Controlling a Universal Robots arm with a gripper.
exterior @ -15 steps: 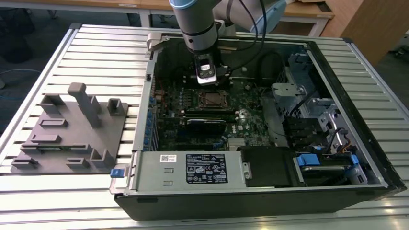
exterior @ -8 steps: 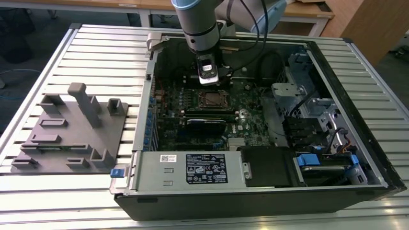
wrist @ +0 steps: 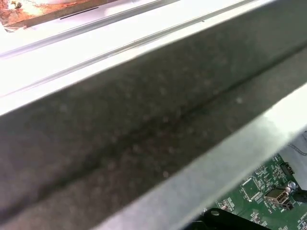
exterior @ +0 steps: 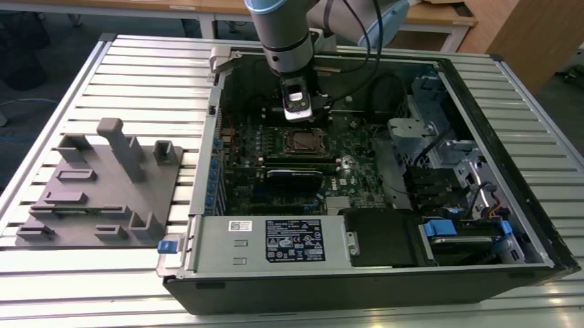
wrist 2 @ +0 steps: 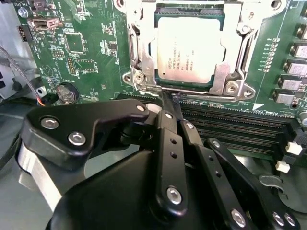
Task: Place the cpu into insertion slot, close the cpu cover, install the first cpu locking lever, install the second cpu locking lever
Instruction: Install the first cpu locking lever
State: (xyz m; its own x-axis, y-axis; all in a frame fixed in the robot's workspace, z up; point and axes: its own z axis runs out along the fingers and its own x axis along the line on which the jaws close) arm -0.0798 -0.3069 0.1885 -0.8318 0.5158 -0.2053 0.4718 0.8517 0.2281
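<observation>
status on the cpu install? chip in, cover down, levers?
Done: the cpu sits in the insertion slot, and the cpu cover lies flat around it in the second wrist view. In hand: the gripper, holding nothing, has its tips at the socket's near edge, beside the memory slots. Left: I cannot tell whether either locking lever is latched, so count both as open.

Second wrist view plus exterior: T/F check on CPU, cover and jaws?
1. The silver-topped square cpu sits in the insertion slot. True.
2. The silvery metal cpu cover stands raised upright. False: it lies flat, framing the chip.
3. The black gripper is beside the socket's edge. True.
4. The jaws hold the cpu. False: the chip lies in the socket, apart from them.
5. The grey moulded fixture sits inside the black computer case. False: it sits outside, on the exterior view's left.
</observation>
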